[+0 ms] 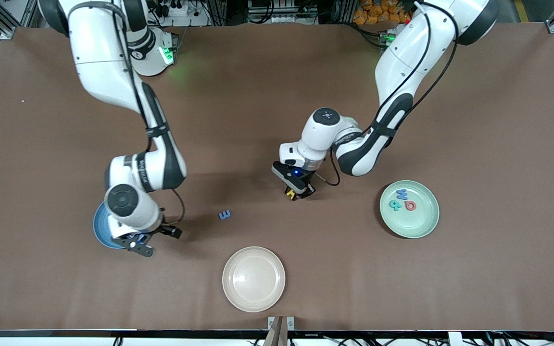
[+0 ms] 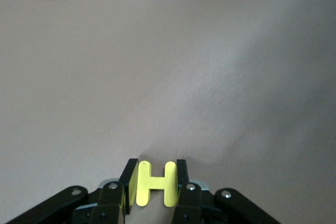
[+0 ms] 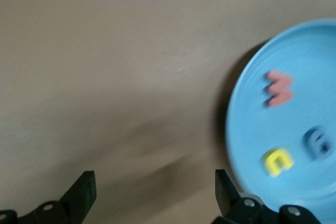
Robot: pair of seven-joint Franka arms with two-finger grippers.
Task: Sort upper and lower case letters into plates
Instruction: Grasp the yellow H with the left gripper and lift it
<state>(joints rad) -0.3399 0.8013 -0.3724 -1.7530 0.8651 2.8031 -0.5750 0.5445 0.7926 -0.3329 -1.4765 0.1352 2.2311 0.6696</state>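
**Desk:** Pincer on the left arm, the left gripper (image 1: 299, 192), is doing what over the middle of the table (image 1: 277, 96)?

**Photographer:** Clamped on a yellow letter H (image 2: 156, 183), one finger on each upright so the crossbar sits between them. It hangs low over bare tabletop, between the plates, which looks like a carry rather than a pick or a drop.

**Desk:** Where would a capital go?

**Photographer:** My guess is the green plate at the left arm's end of the table. The blue plate already holds three letters, red, yellow and blue, which read as lower case through the right wrist camera, though they are smeared. The green plate (image 1: 409, 209), at the left arm's end, has three small letters, apparently capitals.

**Desk:** And the right gripper (image 1: 143, 241)?

**Photographer:** Spread wide and empty, over the blue plate's edge, with that arm covering most of the plate from the front. It appears to be moving.

**Desk:** Anything unsorted?

**Photographer:** One small blue letter (image 1: 224, 215) lies on the table between the two grippers. A cream plate (image 1: 254, 278), nearest the front camera, holds nothing.
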